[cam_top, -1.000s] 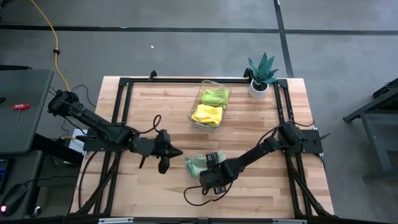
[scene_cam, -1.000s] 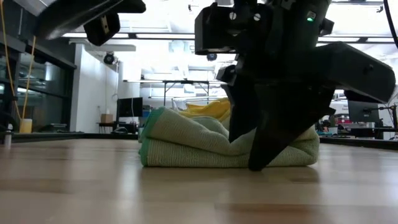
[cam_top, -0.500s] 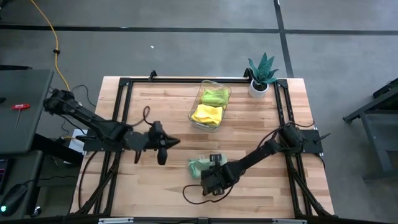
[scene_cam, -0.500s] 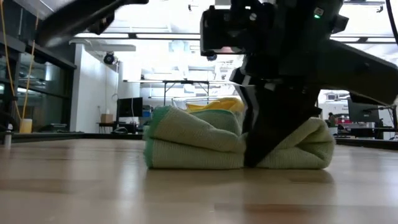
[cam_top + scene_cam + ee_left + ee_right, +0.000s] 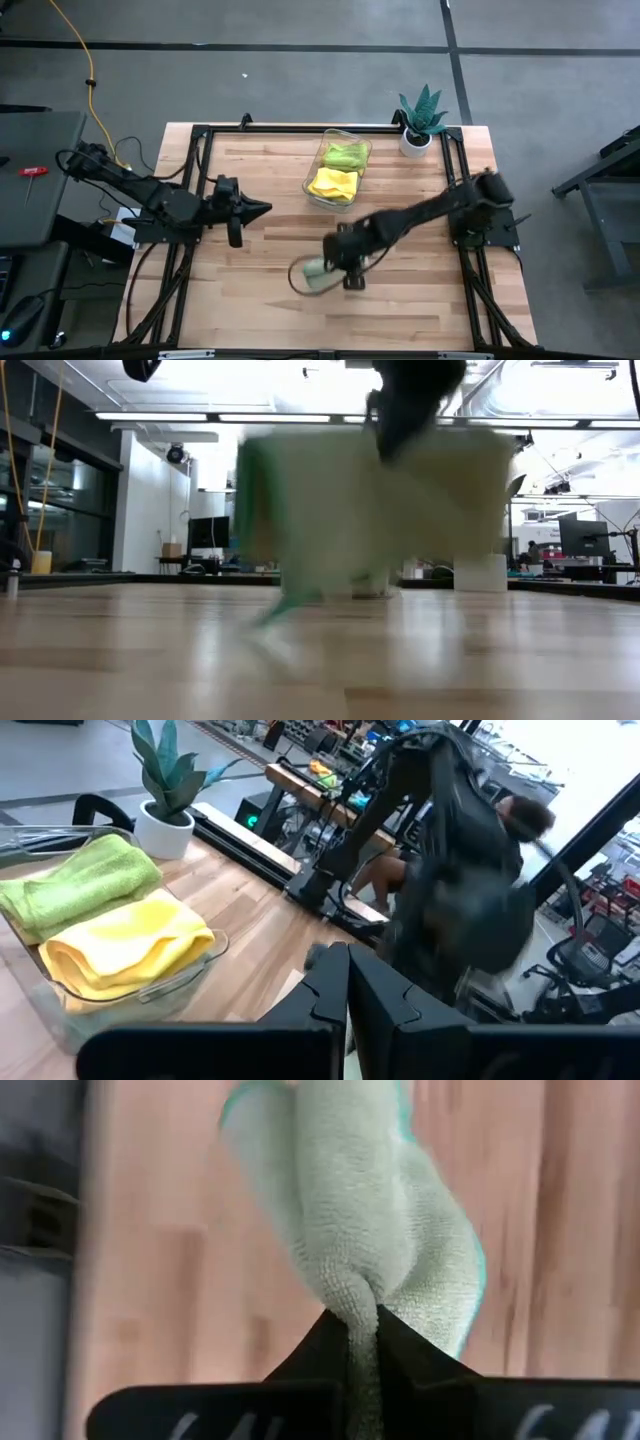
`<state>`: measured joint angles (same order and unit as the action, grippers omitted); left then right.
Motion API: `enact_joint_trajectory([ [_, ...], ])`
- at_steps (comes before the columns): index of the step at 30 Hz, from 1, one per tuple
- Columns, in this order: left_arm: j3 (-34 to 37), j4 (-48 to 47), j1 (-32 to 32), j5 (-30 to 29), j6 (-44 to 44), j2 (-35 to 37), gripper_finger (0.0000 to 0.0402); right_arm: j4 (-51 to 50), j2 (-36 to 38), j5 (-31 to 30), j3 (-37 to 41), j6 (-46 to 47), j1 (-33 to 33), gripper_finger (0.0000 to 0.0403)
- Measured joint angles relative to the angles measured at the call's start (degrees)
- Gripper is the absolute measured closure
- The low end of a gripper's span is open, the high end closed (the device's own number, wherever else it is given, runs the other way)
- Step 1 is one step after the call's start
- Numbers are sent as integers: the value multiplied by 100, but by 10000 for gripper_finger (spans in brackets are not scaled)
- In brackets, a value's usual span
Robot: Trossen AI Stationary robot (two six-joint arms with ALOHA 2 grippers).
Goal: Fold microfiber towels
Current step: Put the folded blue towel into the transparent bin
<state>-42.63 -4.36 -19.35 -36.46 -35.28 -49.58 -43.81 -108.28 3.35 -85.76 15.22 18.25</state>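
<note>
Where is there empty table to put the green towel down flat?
Bare wood lies along the table's near edge and between the left gripper and the mint towel, which the right gripper holds pinched. It is crowded at the far middle, with the clear bin and potted plant.
</note>
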Motion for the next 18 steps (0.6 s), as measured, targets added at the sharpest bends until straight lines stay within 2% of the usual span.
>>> enact_joint_trajectory([
  [4,0,-147,-69,-35,-1,143,401,128,769,667,-15,-61,-486,402],
  [8,0,-205,-206,-42,-1,164,401,78,1428,656,-17,45,-1034,402],
  [13,0,-236,-362,-44,-1,159,401,-193,1939,94,-298,-38,-1977,402],
  [18,0,-234,-440,-44,-1,160,401,-867,1786,-1025,-1179,-823,-2851,403],
])
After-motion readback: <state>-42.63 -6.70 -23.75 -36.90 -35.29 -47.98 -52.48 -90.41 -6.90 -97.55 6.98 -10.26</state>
